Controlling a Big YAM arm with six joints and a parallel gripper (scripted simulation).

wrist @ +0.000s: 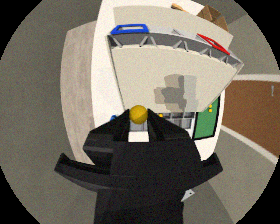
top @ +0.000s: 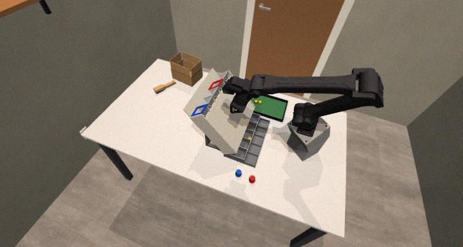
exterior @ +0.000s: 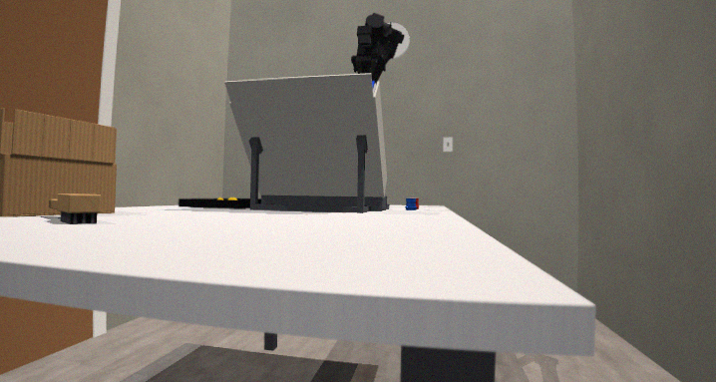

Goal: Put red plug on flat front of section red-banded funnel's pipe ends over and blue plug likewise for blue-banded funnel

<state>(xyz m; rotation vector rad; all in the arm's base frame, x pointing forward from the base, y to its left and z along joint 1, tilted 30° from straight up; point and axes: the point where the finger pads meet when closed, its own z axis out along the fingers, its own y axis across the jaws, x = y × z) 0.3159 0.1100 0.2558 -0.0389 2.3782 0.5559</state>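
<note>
My gripper is shut on a yellow marble and hangs above the sloped grey cover, below the row of funnels. The red-banded funnel is at the far end of the row and the blue-banded funnel at the near end; both also show in the wrist view, red and blue. The sectioned grey tray at the cover's foot holds one yellow marble. The blue plug and the red plug stand on the table in front of it.
A green marble tray with two yellow marbles lies behind the apparatus near the arm's base. A cardboard box and a wooden brush are at the table's far corner.
</note>
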